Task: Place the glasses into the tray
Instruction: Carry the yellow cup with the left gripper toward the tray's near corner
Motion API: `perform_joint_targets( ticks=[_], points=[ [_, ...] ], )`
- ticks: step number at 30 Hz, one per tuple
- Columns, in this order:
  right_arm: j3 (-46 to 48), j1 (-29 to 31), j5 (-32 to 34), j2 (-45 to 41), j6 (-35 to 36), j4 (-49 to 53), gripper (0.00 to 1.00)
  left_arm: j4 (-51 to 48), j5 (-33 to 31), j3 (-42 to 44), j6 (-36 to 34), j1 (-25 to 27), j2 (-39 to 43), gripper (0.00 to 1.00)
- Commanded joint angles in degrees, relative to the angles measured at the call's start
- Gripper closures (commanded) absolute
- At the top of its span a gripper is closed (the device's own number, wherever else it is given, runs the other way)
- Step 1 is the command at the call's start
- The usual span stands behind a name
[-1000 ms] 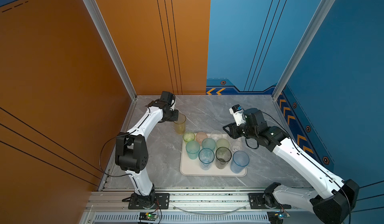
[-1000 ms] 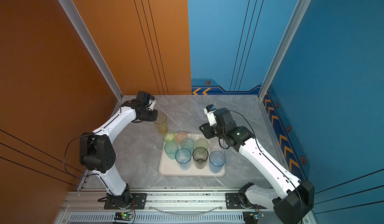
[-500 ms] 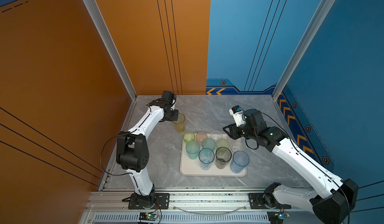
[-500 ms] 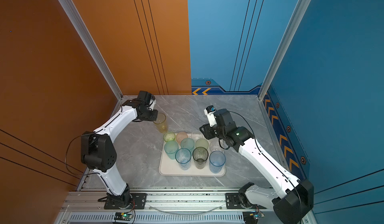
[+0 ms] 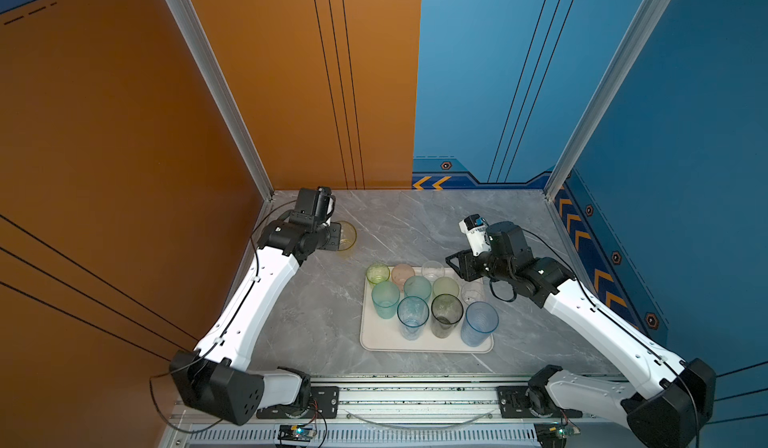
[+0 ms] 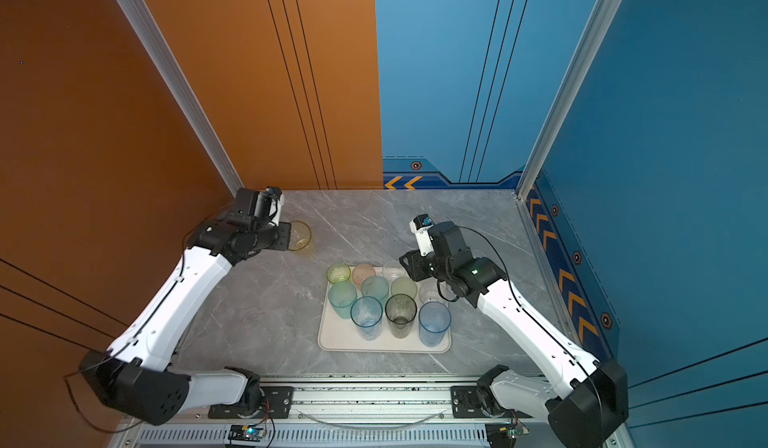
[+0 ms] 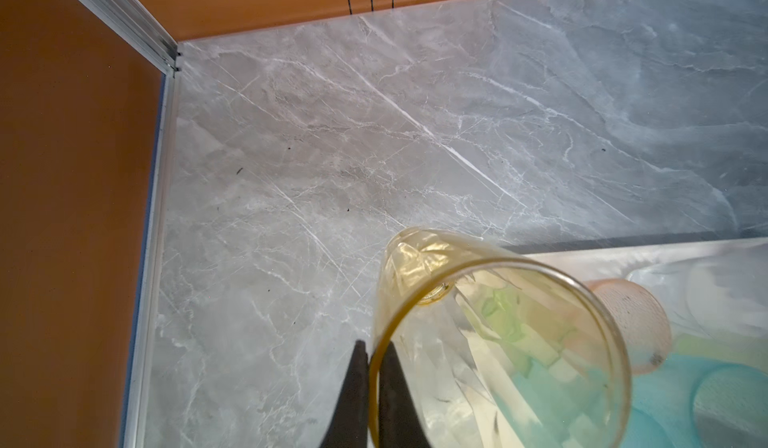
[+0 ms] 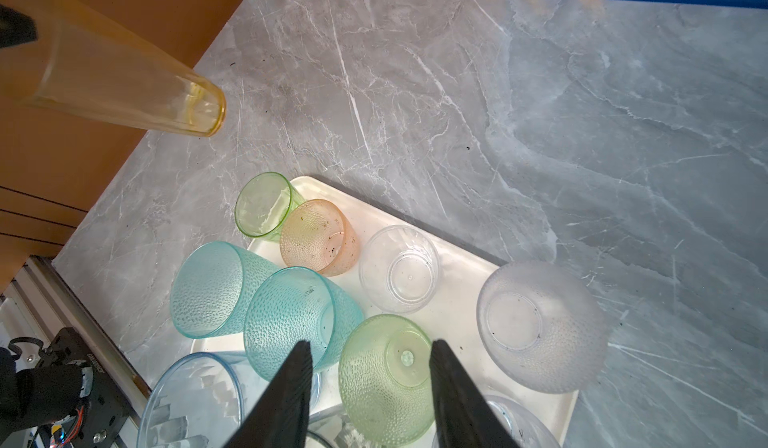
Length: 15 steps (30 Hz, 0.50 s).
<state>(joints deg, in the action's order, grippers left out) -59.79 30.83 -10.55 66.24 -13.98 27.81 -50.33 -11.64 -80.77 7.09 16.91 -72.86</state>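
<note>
Slippage is our first worry. The left gripper (image 7: pixel 374 348) is pinching only the rim wall of the yellow tumbler (image 7: pixel 498 342), one finger inside and one outside. The tall glass hangs tilted from that thin hold, its base pointing away from the gripper towards the tray (image 8: pixel 465 296). In the right wrist view the base looks clear of the table (image 8: pixel 540 113), though we cannot be sure. We judge that a quick swing or a light knock could let the smooth wall twist or slide out of the jaws.

Crowding is our second. The tray lies ahead of and below the left gripper. The corner nearest that gripper is already taken by a small green tumbler (image 8: pixel 264 206) and a pink tumbler (image 8: pixel 318 238), with more glasses packed close behind them. In both top views bare tray floor shows only along the side farthest from the right gripper (image 8: pixel 372 344). Lowering the tilted base among the standing glasses could tip a neighbour, or catch the raised rim.

The right gripper hovers spread and empty just above the tray's glasses, a pale green tumbler (image 8: pixel 386 379) directly beneath it. If both arms reach in together, we think they could meet.
</note>
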Motion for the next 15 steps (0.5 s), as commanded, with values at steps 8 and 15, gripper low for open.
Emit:
perform_joint_targets(
  ticks=[8, 15],
  points=[
    [2.13, -0.29, -0.38, -6.01, -4.14, -1.01, 0.55, -17.27, -3.80, -2.08, 5.53, 13.74, 11.45, 1.00],
    [2.63, 0.33, 0.03, -9.82, -6.62, 0.54, 0.55, -22.65, -3.70, 1.47, 11.29, 22.49, 15.81, 1.00]
  ],
)
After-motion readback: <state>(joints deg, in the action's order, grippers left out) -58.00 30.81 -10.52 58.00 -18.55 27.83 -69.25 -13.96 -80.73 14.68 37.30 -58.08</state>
